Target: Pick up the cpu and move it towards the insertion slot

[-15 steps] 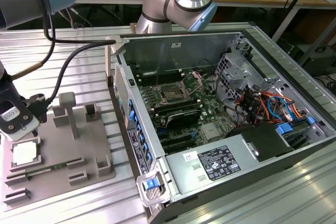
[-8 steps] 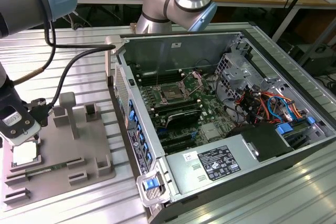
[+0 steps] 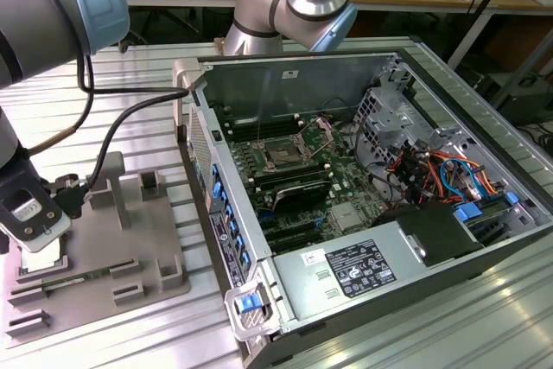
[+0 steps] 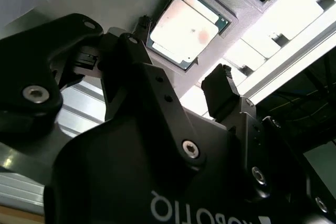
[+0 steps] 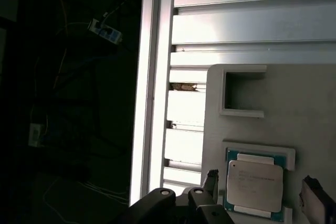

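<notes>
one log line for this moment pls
gripper: open, straddling cpu | cpu: seated in fixture plate, not lifted | insertion slot: in computer case, apart from gripper

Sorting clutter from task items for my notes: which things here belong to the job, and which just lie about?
Job:
- flat square silvery cpu
- silver-framed square insertion slot
- black gripper, open, a finger on either side of the cpu

Lying about:
- grey plastic fixture plate under the cpu
- square silver heatsink
- orange and blue cables
</notes>
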Motion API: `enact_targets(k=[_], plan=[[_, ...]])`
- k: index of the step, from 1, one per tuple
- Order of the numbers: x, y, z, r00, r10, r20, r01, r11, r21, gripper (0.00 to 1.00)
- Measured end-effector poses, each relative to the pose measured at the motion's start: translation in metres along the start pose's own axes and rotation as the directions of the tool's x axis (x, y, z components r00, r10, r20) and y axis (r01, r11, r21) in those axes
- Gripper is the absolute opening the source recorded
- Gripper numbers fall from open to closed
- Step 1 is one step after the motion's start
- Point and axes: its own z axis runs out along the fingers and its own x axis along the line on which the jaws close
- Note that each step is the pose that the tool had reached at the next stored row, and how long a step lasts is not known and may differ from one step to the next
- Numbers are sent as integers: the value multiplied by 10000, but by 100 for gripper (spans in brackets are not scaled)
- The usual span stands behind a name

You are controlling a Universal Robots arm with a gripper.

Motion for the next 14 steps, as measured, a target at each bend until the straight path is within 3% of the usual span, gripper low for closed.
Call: enact_targets(k=[11, 14], plan=[[3, -15, 186, 10000, 5, -44, -5, 10000, -2, 68], [3, -27, 203, 10000, 40, -42, -40, 10000, -4, 68]])
